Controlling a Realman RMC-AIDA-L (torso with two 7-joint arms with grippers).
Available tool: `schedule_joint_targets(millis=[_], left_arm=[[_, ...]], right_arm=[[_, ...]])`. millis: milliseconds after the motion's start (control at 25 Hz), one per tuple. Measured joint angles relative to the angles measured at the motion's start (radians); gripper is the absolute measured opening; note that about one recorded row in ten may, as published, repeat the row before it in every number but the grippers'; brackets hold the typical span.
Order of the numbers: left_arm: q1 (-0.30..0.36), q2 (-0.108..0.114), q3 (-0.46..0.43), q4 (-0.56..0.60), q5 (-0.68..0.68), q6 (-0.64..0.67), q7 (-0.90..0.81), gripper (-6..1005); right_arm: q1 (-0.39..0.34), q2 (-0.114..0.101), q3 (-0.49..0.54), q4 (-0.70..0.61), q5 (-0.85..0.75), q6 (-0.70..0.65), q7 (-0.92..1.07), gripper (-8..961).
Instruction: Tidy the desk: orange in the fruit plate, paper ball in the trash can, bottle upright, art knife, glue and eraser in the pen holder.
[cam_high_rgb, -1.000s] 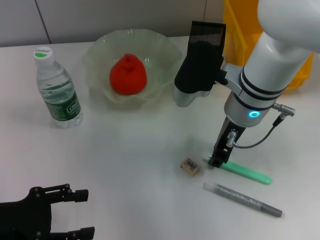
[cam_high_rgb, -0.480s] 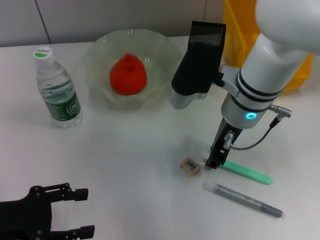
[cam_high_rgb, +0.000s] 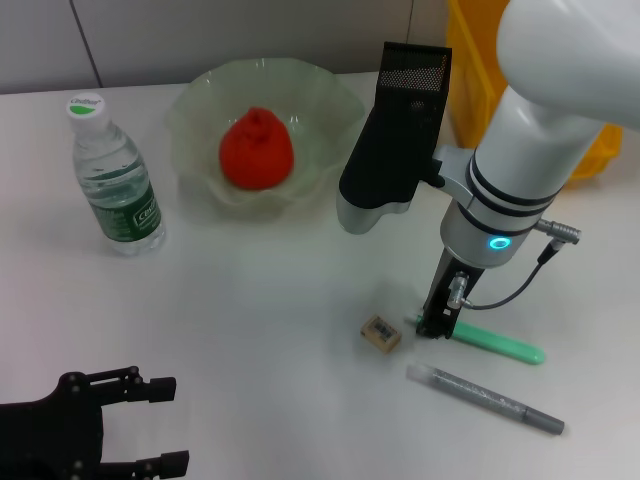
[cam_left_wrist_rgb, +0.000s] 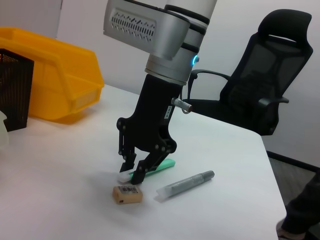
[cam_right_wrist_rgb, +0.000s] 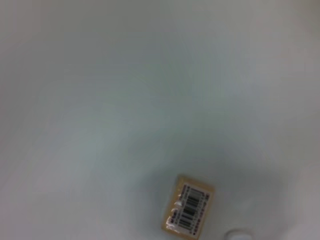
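While the right claw (cam_left_wrist_rgb: 134, 169) is reaching down to the white tabletop (cam_high_rgb: 260, 300), its two dark fingers (cam_left_wrist_rgb: 146, 167) are standing apart, straddling the near end of a mint-green stick (cam_high_rgb: 495, 343) that is lying flat; in the left wrist view a small white tip of that stick is showing right under the fingertips, and whether the fingers are touching it cannot be told. The eraser (cam_high_rgb: 381, 333), a tan block with a barcode on its face, is lying just beside the claw, apart from it, and is also showing in the right wrist view (cam_right_wrist_rgb: 188, 212). A grey marker-like stick (cam_high_rgb: 485, 400) is lying near the green one, on the side closer to the robot. The orange (cam_high_rgb: 257, 149) is sitting inside the fruit plate (cam_high_rgb: 195, 100), which is resting toward the far side of the tabletop. The bottle (cam_high_rgb: 113, 179) is standing upright to the left of the plate, cap on top. The pen holder (cam_high_rgb: 413, 70) is standing just right of the plate, partly hidden behind the right arm's dark wrist housing, and the trash can (cam_high_rgb: 472, 60) is sitting beyond it at the tabletop's far right edge. The left claw (cam_high_rgb: 150, 425) is hovering low at the near left corner, well apart from everything, with its fingers spread open and holding nothing.
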Motion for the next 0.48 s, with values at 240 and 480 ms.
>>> schedule_joint_targets(millis=[240,480], left_arm=[[0.000,0.000,0.000,0.000,0.001,0.000,0.000,781],[-0.001,0.000,0.000,-0.008,0.001,-0.001,0.000,781]], right_arm=[[-0.027,-0.004,0.055,-0.083,-0.006,-0.036,0.000,189],[-0.073,-0.013,0.391,-0.330,-0.055,-0.170,-0.093,172]])
